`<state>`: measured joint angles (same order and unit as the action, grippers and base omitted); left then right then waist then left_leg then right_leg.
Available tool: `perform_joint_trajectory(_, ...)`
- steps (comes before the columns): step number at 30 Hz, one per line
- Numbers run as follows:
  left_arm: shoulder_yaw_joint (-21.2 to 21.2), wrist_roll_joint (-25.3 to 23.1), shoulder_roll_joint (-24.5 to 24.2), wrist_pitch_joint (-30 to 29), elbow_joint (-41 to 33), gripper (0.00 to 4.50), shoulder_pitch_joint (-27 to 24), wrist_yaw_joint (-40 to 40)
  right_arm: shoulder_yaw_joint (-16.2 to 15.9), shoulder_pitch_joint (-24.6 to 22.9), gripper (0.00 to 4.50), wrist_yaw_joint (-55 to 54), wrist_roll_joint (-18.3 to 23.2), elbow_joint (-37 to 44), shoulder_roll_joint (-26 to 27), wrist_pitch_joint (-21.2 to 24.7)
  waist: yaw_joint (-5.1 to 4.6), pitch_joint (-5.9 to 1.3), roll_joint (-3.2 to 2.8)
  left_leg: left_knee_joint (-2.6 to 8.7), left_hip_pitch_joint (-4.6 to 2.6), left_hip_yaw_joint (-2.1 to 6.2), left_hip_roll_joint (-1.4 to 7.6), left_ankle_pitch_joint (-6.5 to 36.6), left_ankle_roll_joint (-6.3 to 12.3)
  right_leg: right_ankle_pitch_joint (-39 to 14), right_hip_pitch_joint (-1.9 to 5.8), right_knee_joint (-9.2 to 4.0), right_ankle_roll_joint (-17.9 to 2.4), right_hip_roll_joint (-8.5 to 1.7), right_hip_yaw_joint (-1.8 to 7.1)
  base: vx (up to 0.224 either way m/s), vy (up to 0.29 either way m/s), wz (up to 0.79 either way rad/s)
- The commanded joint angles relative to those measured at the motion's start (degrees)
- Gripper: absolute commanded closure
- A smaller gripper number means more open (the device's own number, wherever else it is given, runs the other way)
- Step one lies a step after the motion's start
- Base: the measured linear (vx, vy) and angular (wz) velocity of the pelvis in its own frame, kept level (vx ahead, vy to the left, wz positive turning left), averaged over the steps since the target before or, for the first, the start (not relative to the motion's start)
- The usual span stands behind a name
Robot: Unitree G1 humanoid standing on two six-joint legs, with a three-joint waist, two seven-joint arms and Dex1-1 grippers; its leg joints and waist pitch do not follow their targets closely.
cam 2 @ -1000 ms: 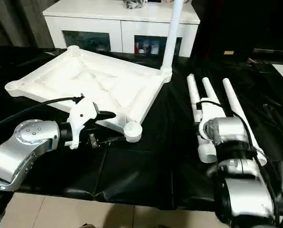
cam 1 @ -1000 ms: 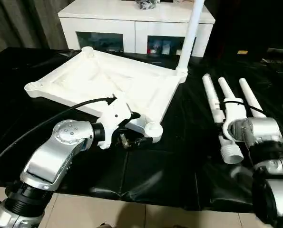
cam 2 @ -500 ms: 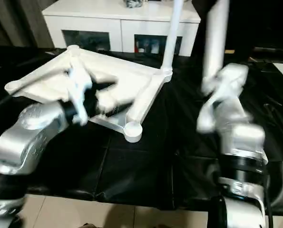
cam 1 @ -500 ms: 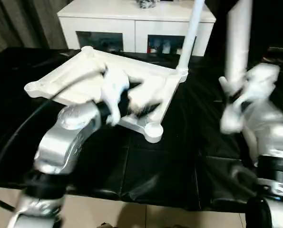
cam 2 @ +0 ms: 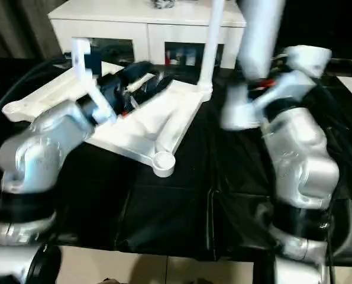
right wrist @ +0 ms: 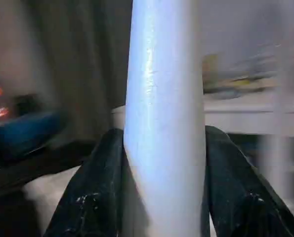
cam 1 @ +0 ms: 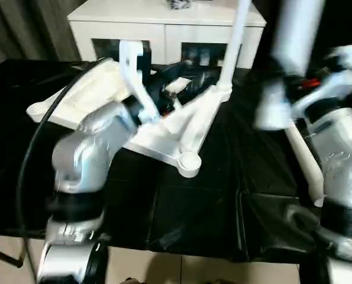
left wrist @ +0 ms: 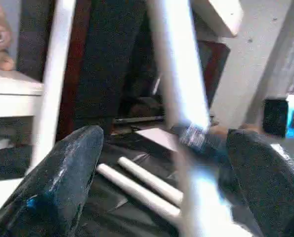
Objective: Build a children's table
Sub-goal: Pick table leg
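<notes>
The white tabletop (cam 1: 181, 124) lies upside down on the black cloth, ribs up. One leg (cam 1: 235, 41) stands upright in its far right corner socket. The near corner socket (cam 1: 189, 161) has no leg in it. My right gripper (right wrist: 164, 133) is shut on a second leg (cam 1: 297, 29), holding it upright in the air to the right of the tabletop, flared end (cam 1: 270, 115) down. My left gripper (left wrist: 164, 136) is open with nothing in it, raised over the tabletop's far side (cam 1: 181, 80). Two more legs (left wrist: 142, 185) lie on the cloth at the right.
A white cabinet with dark glass doors (cam 1: 164, 23) stands behind the work surface. The black cloth (cam 1: 193, 213) reaches the front edge, with floor tiles (cam 1: 181, 272) below. My left arm's black cable (cam 1: 39, 148) loops over the left side.
My right gripper has lifted a leg off the cloth and stood it upright in the air. My left arm has swung up from the tabletop's near edge to above the tabletop.
</notes>
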<state>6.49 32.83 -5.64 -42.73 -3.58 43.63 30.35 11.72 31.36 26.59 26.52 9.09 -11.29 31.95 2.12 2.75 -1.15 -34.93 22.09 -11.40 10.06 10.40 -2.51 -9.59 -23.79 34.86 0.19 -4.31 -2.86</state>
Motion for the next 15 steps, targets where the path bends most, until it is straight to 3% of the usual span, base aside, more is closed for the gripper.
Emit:
perform_joint_trajectory(1,0.56,0.56,0.07,-1.31,2.12,0.00,1.79,-0.71,-0.77,-0.33,2.70,3.20,2.54,2.00,-0.55,1.39,0.25,-3.75,0.51,3.90,-1.08,1.33,2.15,11.45,1.97,-16.00,2.78,-4.65,-9.69,-2.70,2.03,0.000,0.000,0.00)
perform_joint_trajectory(8,1.25,3.07,1.59,-1.37,5.45,0.00,6.27,-0.68,-2.42,-2.61,2.70,9.86,8.77,2.12,-1.31,6.63,1.31,-3.92,1.04,3.75,-0.84,1.29,2.31,7.68,2.76,-11.44,3.19,-4.05,-11.40,-3.09,2.11,0.000,0.000,0.00)
perform_joint_trajectory(15,1.49,5.87,2.00,-3.71,5.58,0.00,6.76,0.88,-5.52,-4.84,2.70,14.03,9.50,1.90,-3.86,7.68,1.41,-3.66,1.32,3.81,-0.81,1.33,2.30,9.00,2.12,-16.08,3.13,-4.52,-10.15,-3.22,2.05,0.000,0.000,0.00)
